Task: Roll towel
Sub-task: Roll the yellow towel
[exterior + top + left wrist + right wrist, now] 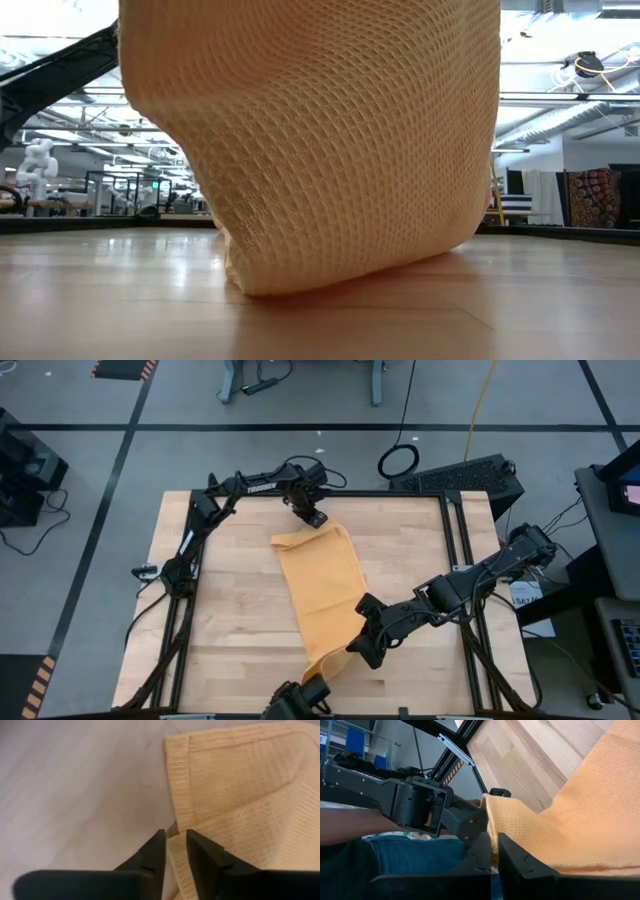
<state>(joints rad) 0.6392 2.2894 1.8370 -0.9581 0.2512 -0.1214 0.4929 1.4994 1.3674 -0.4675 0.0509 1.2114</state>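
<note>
Grey floor with black tape lines surrounds the wooden table point(240, 630), and a black box-like case sits just past its edge at about two o'clock. On the boards lies the towel point(322, 585), orange-yellow with a waffle weave, stretched from near twelve o'clock down toward six o'clock at the table's middle.

At the twelve o'clock end the left gripper point(316, 518) is clenched on the towel's edge; its wrist view shows the two dark fingers point(152, 856) nearly together with a thin fold of cloth between them, beside the hemmed corner.

At the six o'clock end the right gripper point(356, 650) grasps the other edge, lifted off the table. Its wrist view shows the cloth pinched between the fingers point(520, 862) and draping away toward the tabletop. From table height the raised towel point(320, 140) hangs like a curtain, its lowest fold touching the wood.

A person's jeans point(405, 852) show beyond the table in the right wrist view.
</note>
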